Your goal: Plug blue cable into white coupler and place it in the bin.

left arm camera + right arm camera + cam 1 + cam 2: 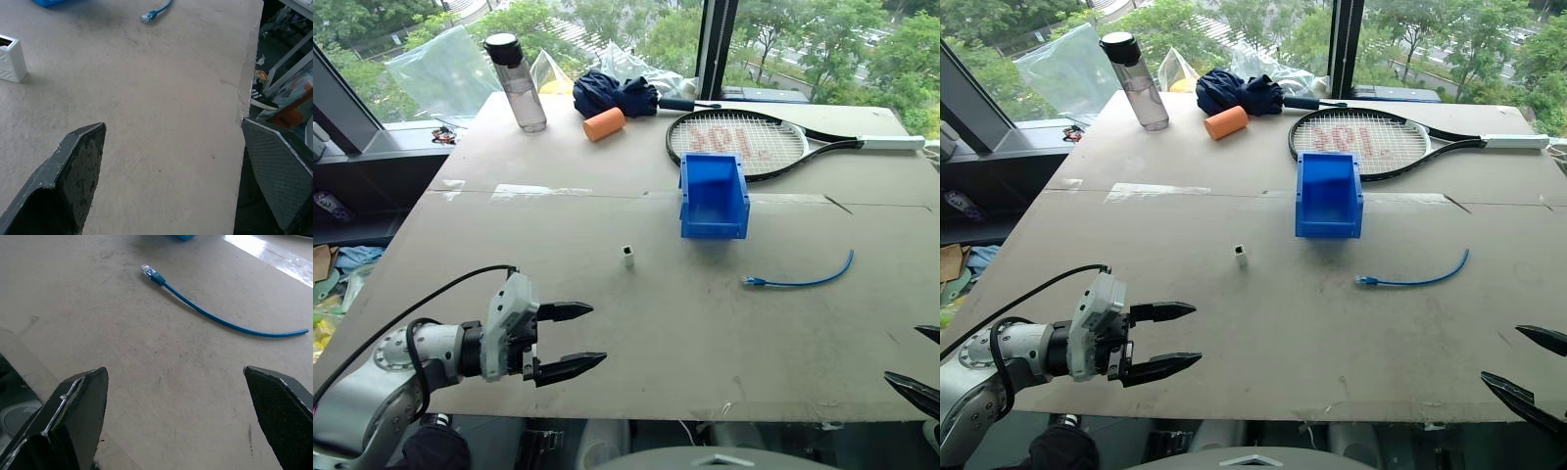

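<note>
The blue cable (801,280) lies curved on the grey table, right of centre, its clear plug (147,269) at its left end. The tiny white coupler (628,257) stands upright near the table's middle, also in the left wrist view (11,59). The blue bin (713,197) sits behind both, open top up. My left gripper (576,340) hovers open over the near left edge, pointing right, holding nothing. My right gripper (922,363) is open at the near right corner, short of the cable, with nothing between its fingers.
A tennis racket (754,143) lies behind the bin. An orange foam cylinder (604,123), a dark blue folded umbrella (615,94) and a clear bottle (517,82) stand at the table's far side. The table's near edge (705,419) runs just below both grippers.
</note>
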